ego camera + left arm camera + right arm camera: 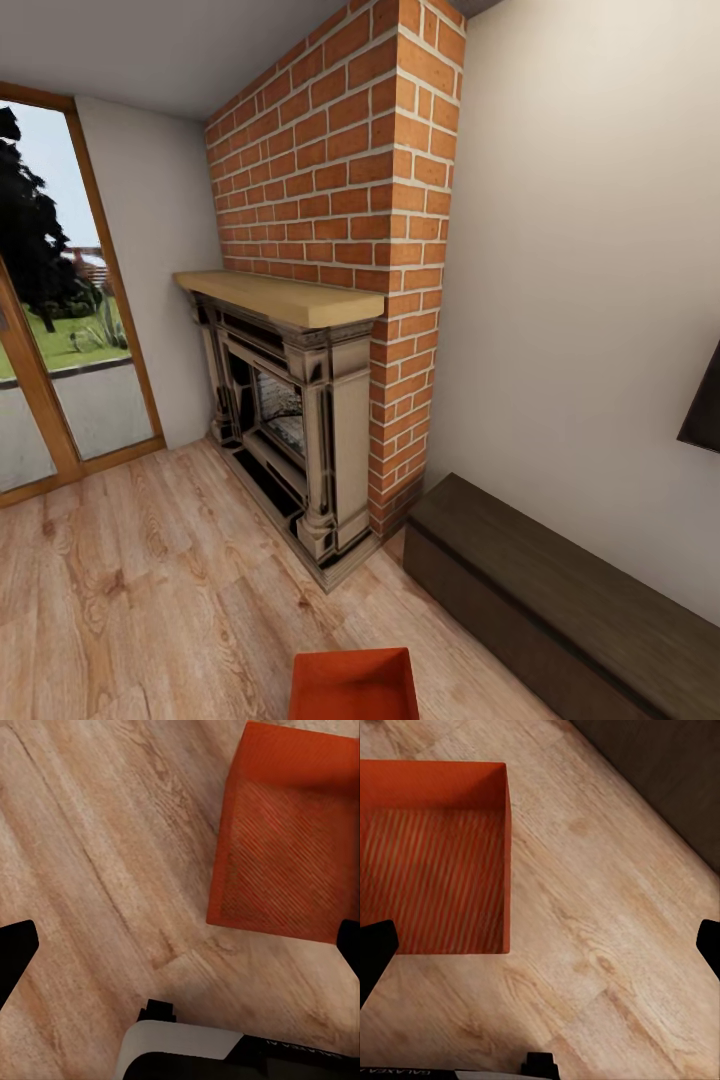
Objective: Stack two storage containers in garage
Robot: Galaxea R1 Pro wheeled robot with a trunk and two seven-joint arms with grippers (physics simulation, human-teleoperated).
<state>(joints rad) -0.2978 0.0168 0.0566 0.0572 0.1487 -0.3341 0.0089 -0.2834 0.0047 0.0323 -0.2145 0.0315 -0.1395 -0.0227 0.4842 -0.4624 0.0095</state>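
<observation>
I am in the living room. One orange-red open-top storage container (352,685) sits on the light wood planks right in front of me, at the lower edge of the head view. In the left wrist view the container (289,844) lies ahead of my left gripper (182,949), whose black fingers (15,952) are spread wide with nothing between them. The right wrist view has the same container (431,855) beside my right gripper (542,949), which is also open and empty. Both grippers hang above the planks, apart from the bin. The garage and its floor are out of view.
A brick fireplace (330,200) with a wooden mantel (280,297) stands ahead. A long dark low cabinet (560,590) runs along the right wall under a TV corner (705,400). A glass door (50,330) is at the left. Wood planks (150,600) stretch left of the bin.
</observation>
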